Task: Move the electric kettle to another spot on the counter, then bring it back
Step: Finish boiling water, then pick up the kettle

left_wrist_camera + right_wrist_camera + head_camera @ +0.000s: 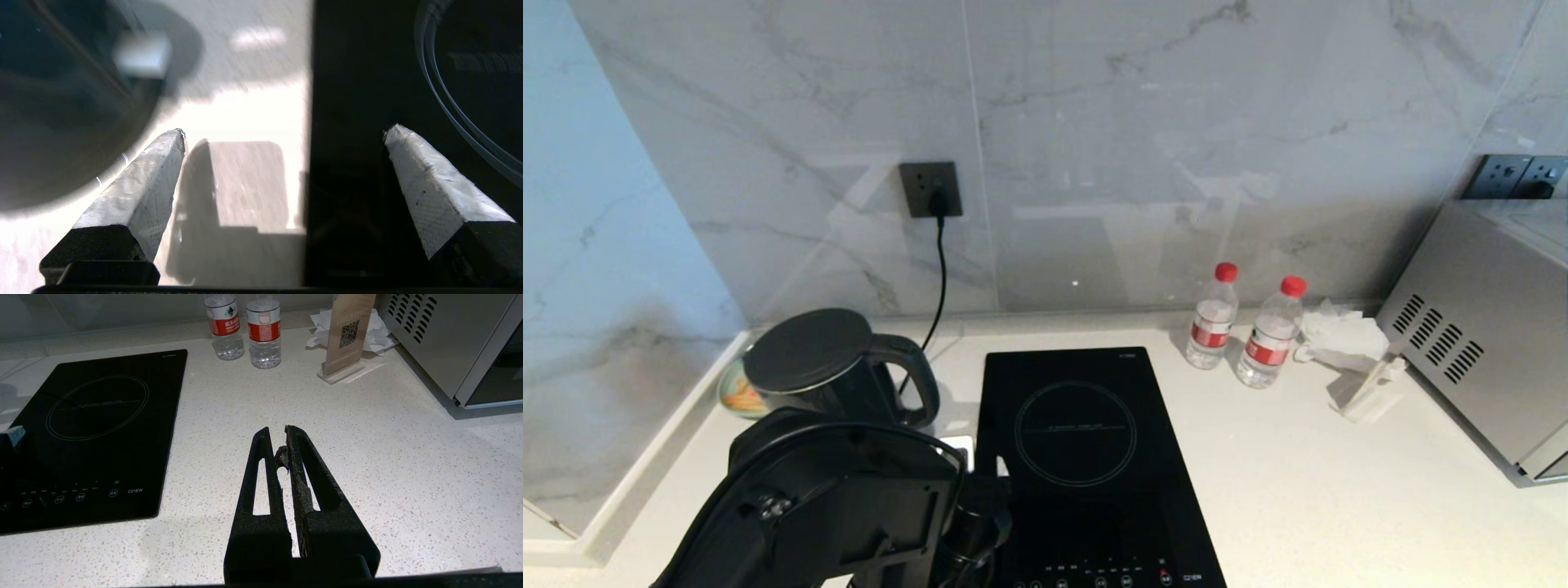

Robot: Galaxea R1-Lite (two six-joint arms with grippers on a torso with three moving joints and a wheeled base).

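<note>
Glossy black plastic, that's your electric kettle (829, 367), sitting in the far left corner of the counter (1298, 490), handle looping toward the hob (1086, 457). Your left gripper (284, 132) is hanging low just in front of it, jaws spread wide, gripping nothing. In the left wrist view you're seeing one padded finger (143, 179) over white counter and the other finger over black hob glass, so the gripper is straddling the hob's left edge. A dark round blurred shape, which looks like the kettle's body (61, 102), is lying ahead of the fingers and off to one side, not between them, no contact showing. In the head view the left arm's bulk is covering all but one pale fingertip, so you're not getting the gap to the kettle there.

A black cord (941, 269) is running from the wall socket (929, 189) down behind the kettle. A small bowl (737, 392) is peeking out on the kettle's far side from the gripper.

Your right gripper (282, 435) is parked well away over bare counter, fingers pressed together, empty. Beyond it two red-capped water bottles (245, 330) are standing side by side, a card stand (347, 339) and a steel appliance (457, 339) off to its right.
</note>
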